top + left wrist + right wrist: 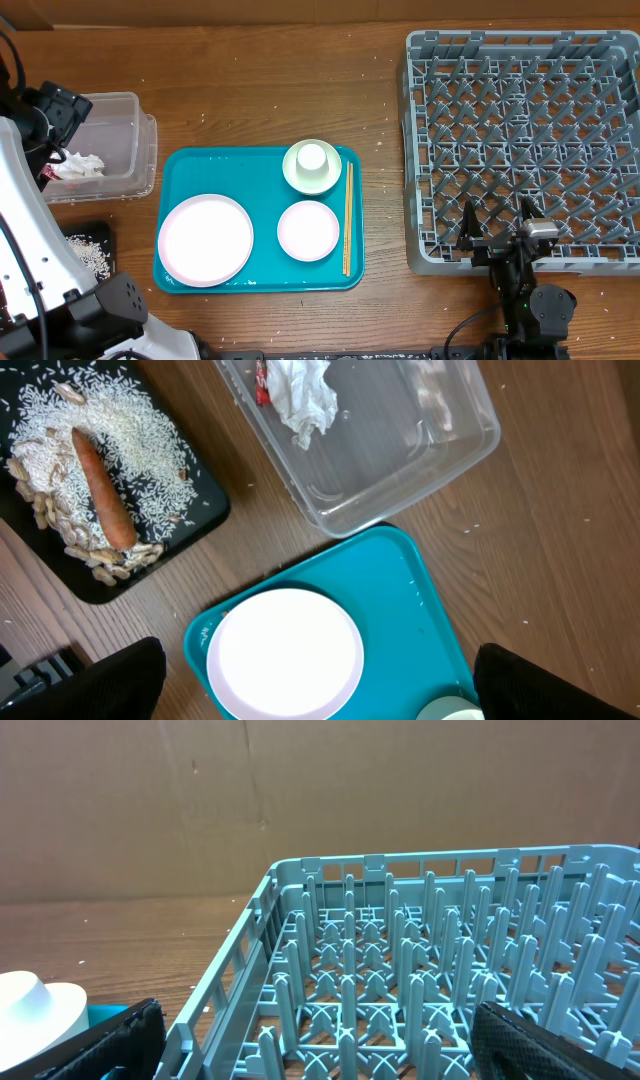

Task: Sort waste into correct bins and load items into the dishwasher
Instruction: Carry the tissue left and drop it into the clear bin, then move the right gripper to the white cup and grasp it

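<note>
overhead tally: waste binned, nothing racked yet

at the left edge of the frame the left arm waits empty, and at the bottom edge the right. the left jaws stand spread wide at the lower corners of the left wrist view with nothing between them. the right jaws are likewise released, low right in the overhead frame, just over the near rim of the dish rack [525,150].

lower left, the black tray [208,512] carries the rice scraps [130,425], with the orange stick [102,490] lying across them. in the centre, the teal tray [250,170] holds every dish. the large plate [205,240] sits at its lower left, one small bowl [308,230] is beside it, and the chopsticks [347,220] lie along its right edge. further up is the second bowl [292,178] with the cup [313,157] sitting in it.

upper left, the clear tub [125,115] contains the crumpled napkin [80,165]. the left wrist view also shows the red wrapper [262,380] lying against it. from the right side up to the top right corner, the rack's pegs stand bare.

the sorting half reads as finished, bar a few pale specks loose on the desk [300,90]. the loading half has not begun: plate, two bowls, cup and chopsticks all have to cross rightward into the rack.
</note>
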`<action>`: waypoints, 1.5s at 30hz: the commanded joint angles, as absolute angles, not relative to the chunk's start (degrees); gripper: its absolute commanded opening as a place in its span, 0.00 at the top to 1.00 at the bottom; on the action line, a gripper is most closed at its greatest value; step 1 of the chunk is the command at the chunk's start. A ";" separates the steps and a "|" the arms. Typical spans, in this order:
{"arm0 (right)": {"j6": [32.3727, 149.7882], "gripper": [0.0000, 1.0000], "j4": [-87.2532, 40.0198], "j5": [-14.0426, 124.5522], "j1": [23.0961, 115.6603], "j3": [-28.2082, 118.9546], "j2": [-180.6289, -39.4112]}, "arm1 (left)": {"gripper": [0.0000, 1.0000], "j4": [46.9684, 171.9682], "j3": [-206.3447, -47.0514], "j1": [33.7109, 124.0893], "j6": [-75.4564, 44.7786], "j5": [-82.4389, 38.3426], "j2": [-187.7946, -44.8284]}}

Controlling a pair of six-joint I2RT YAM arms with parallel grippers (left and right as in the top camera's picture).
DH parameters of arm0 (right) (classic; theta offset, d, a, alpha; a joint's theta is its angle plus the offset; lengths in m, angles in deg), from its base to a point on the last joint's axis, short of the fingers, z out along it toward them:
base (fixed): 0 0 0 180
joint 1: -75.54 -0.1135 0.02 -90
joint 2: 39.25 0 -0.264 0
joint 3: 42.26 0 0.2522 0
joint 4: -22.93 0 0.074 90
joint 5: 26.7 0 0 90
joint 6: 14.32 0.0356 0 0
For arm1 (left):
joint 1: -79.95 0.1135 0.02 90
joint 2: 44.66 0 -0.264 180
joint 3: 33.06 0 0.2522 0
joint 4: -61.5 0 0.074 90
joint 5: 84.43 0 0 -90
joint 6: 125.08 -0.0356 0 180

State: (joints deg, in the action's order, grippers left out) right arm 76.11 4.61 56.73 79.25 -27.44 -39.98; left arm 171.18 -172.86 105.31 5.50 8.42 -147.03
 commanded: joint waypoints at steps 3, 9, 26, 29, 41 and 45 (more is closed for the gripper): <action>76.35 0.00 4.87 57.23 79.03 -28.03 -39.41 | 0.00 170.13 -172.88 105.10 6.92 9.56 -149.04; 76.37 0.00 7.13 56.29 79.03 -28.03 -39.41 | 0.00 170.13 -172.88 105.10 6.92 9.58 -149.04; 107.39 0.00 54.20 15.38 79.03 -27.81 -39.41 | 0.00 170.13 -172.88 105.10 6.92 9.58 -149.04; 109.13 0.00 52.24 20.62 79.03 -25.32 -39.41 | 0.00 170.13 -172.88 105.10 6.92 9.58 -149.04; 102.18 0.00 23.23 19.77 79.03 10.83 -65.62 | 0.00 170.13 -172.88 105.10 6.92 9.58 -149.04; 100.68 0.00 12.74 12.78 78.98 24.51 -80.15 | 0.00 170.13 -172.88 105.10 6.92 9.58 -149.04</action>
State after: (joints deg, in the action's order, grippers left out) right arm 102.58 17.51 19.60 79.20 15.07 -69.29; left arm 170.13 -172.84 105.29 6.55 8.84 -148.78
